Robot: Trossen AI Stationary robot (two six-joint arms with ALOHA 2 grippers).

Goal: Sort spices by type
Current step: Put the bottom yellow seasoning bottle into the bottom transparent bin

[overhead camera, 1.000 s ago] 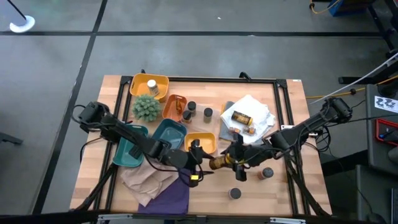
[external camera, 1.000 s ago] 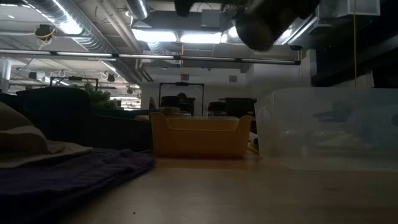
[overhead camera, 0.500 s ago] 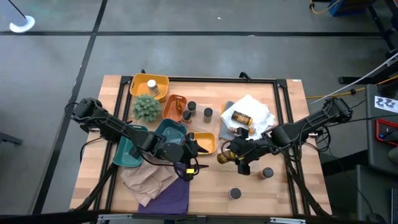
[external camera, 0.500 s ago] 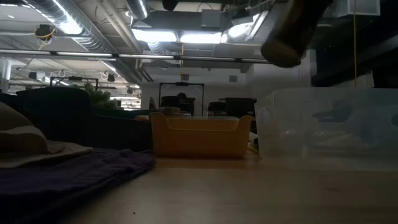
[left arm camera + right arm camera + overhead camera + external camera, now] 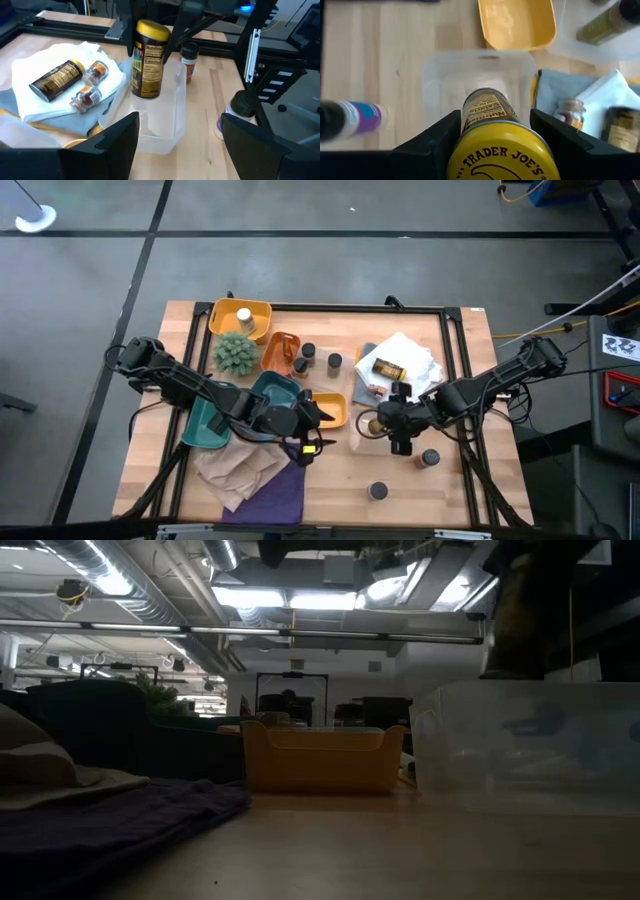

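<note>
Holding a yellow-lidded spice jar (image 5: 492,131) upright between its two fingers, the right gripper (image 5: 385,420) hangs over a clear plastic tray (image 5: 165,117) that sits on the bench toward its front edge, right of centre. The jar's base is still above the tray. The jar's dark label and yellow cap stand well above the tray's rim.

The left gripper (image 5: 312,420) waits with its fingers spread wide and nothing between them, over the bench just left of a small yellow tray (image 5: 325,408), which sits beside the clear tray.

Other spices are scattered about. A dark jar with a yellow lid (image 5: 56,77) and two small clear jars (image 5: 89,82) lie on a white cloth (image 5: 405,360) toward the right back part of the bench. Three dark-lidded jars (image 5: 318,358) stand near the middle back, beside an orange tray (image 5: 278,352). A pale-lidded jar (image 5: 244,318) sits in the yellow tray at the back left corner (image 5: 240,320). Two more dark-lidded jars (image 5: 430,458) stand near the front edge on the right.
</note>
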